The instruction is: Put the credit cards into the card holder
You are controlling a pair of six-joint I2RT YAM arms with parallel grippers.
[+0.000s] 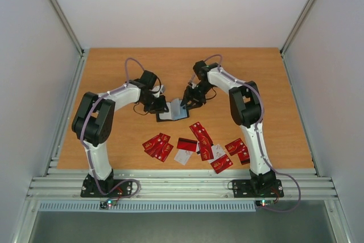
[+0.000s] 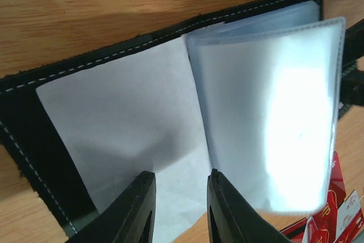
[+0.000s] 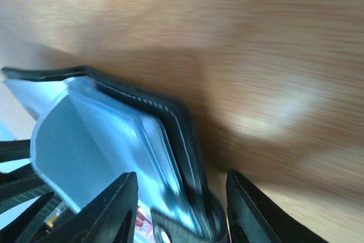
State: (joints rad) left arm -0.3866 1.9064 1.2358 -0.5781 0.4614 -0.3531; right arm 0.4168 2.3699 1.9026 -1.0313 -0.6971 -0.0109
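Observation:
The black card holder (image 1: 172, 113) lies open in the middle of the table, its clear plastic sleeves (image 2: 267, 112) fanned up. My left gripper (image 1: 161, 106) is at its left half; in the left wrist view the gripper (image 2: 179, 173) is open a little, fingertips over the white inner leaf (image 2: 125, 118), nothing clamped between them. My right gripper (image 1: 186, 102) is at the holder's right edge. In its own view it (image 3: 182, 174) is open, fingers on either side of the black cover (image 3: 182, 135) and sleeves. The credit cards (image 1: 202, 135), mostly red, lie scattered nearer the arms.
A red pile of cards (image 1: 158, 146) lies front left, a white card (image 1: 183, 156) in the middle and more red ones (image 1: 236, 147) by the right arm's base. Some red cards (image 2: 327, 220) show past the sleeves. Grey walls enclose the wooden table (image 1: 114, 66).

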